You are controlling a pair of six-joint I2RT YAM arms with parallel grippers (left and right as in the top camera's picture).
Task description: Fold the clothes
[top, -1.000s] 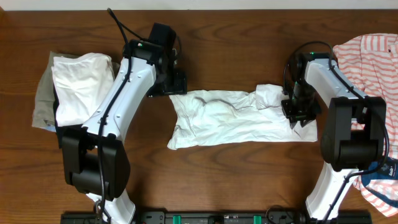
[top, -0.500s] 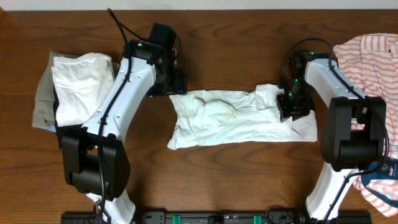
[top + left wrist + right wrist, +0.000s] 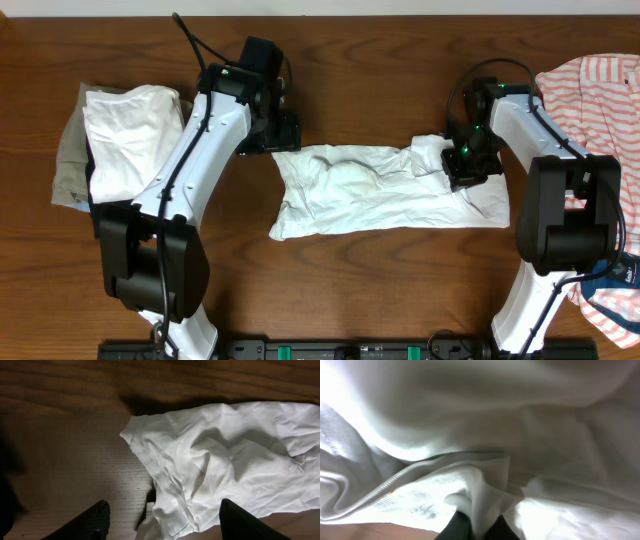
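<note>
Pinching a raised fold of the white shirt [image 3: 370,190], the right tool [image 3: 470,527] sits at the shirt's right end, its dark fingers pressed together on the cloth. The shirt lies crumpled in a long strip across the middle of the tabletop [image 3: 380,290]. The left tool [image 3: 165,510] hovers spread over the shirt's left end, holding nothing. At the frame's left a second white garment [image 3: 125,140] rests on a khaki garment [image 3: 68,165]. A striped garment [image 3: 600,90] lies at the right edge.
</note>
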